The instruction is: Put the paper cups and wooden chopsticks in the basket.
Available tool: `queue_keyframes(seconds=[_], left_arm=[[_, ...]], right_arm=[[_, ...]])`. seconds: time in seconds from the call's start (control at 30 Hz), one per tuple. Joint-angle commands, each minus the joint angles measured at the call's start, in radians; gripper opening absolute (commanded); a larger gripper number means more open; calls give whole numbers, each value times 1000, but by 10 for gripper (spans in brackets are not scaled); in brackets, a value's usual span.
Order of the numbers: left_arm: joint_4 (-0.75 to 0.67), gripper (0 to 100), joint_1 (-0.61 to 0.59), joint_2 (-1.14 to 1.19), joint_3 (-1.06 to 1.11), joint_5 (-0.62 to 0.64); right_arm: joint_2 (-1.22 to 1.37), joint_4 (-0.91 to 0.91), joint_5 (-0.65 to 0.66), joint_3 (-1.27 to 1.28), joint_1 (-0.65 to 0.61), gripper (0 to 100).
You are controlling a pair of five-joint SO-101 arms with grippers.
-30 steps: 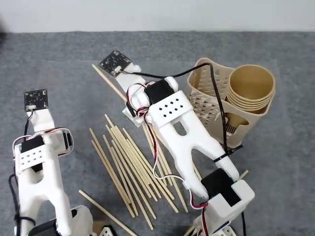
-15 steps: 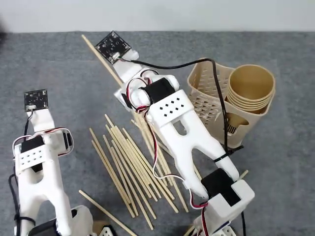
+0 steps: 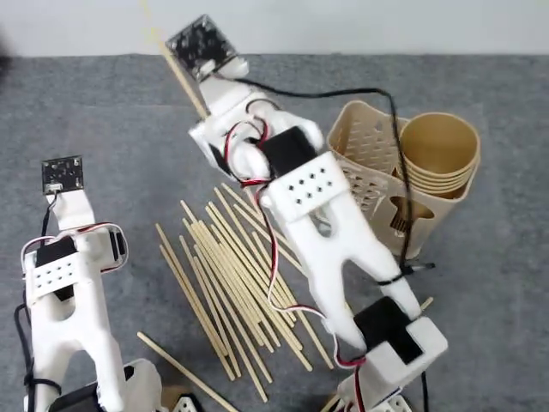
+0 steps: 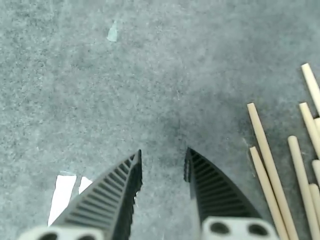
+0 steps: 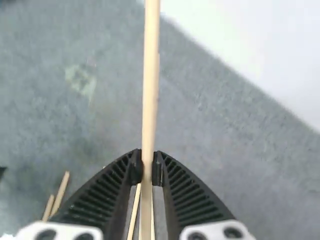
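My right gripper [image 5: 146, 161] is shut on two wooden chopsticks [image 5: 150, 75], which stick straight out past its fingertips. In the high view those held chopsticks slant over the far left of the mat, above the surface. Several more chopsticks [image 3: 232, 275] lie in a loose pile mid-table, and one lone chopstick [image 3: 184, 371] rests near the front. A beige basket [image 3: 364, 142] at the right holds a stack of paper cups [image 3: 437, 146]. My left gripper [image 4: 163, 152] is open over bare mat, with the ends of several chopsticks [image 4: 270, 155] beside it.
A black cable [image 3: 343, 96] from the right arm arcs over the basket's rim. The grey mat [image 3: 103, 112] ends at a white strip [image 3: 343, 26] along the far side. A pale scrap [image 4: 113, 31] and white bits [image 4: 62, 192] lie on the mat.
The right arm has carried its chopsticks up and away toward the table's far edge, uncovering more of the pile. The left arm has stayed still.
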Motion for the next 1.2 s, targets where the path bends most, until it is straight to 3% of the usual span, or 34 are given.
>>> queue_keyframes(seconds=[0.0,0.27,0.63,1.17], left_arm=[[-18,141,8,-12,-2,11],[-18,141,8,-12,-2,11],[-18,141,9,-11,-2,11],[-18,141,9,-9,-1,11]], right_arm=[[-116,58,-11,-132,16,7],[-291,51,-5,-153,147,7],[-344,-143,-14,-138,409,7],[-392,-475,-29,367,519,8]])
